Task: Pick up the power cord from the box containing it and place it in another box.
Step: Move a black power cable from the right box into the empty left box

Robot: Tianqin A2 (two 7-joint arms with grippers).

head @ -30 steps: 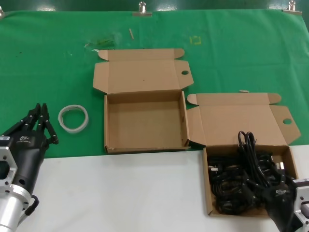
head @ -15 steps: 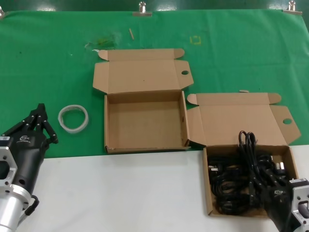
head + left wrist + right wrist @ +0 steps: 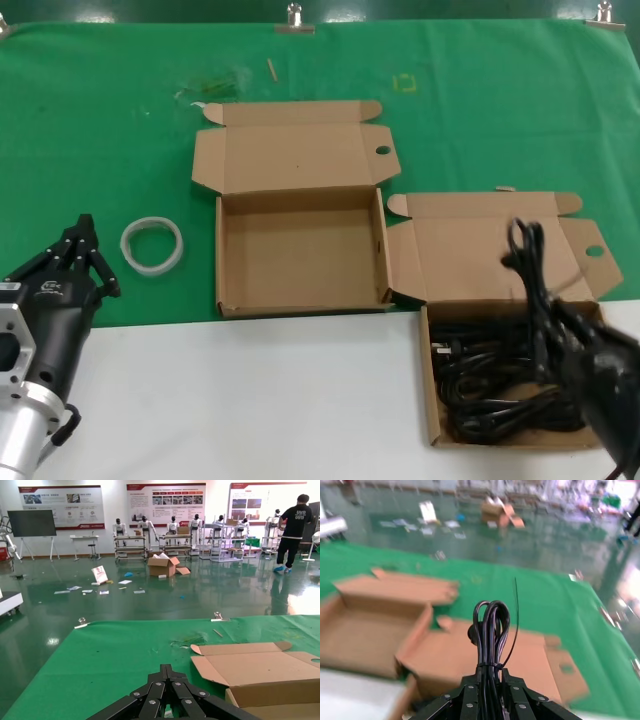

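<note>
On the far left of the head view we see the left gripper (image 3: 82,250) parked low over the green cloth on the table (image 3: 100,130), its jaws drawn narrow w/ nothing between them; the left wrist view shows the same black fingers (image 3: 165,695) meeting at a point. Just beside it lies a white ring (image 3: 152,243) flat on the cloth, apart from the boxes.

Next comes another box (image 3: 300,255), open, lid folded back w/ a small round hole (image 3: 383,151) near its narrow corner flap. Its tray holds nothing we can see. Its front edge sits right at the line where green cloth meets the white table front (image 3: 250,400).

To the right, touching at the flaps, is the box containing it (image 3: 432,400), lid back, wide splayed flap w/ a round hole (image 3: 596,251). More black cords (image 3: 490,385) lie tangled in this tray.

At far right the right gripper (image 3: 600,375) is over that box, approx. at its right side, jaws closed on 1 power cord (image 3: 528,262). The bundle stands up out of the jaws, its looped end above the tray in front of the lid. In the right wrist view the power cord (image 3: 491,630) rises straight from between the fingers (image 3: 470,700), loops topmost, bound w/ a thin tie.
</note>
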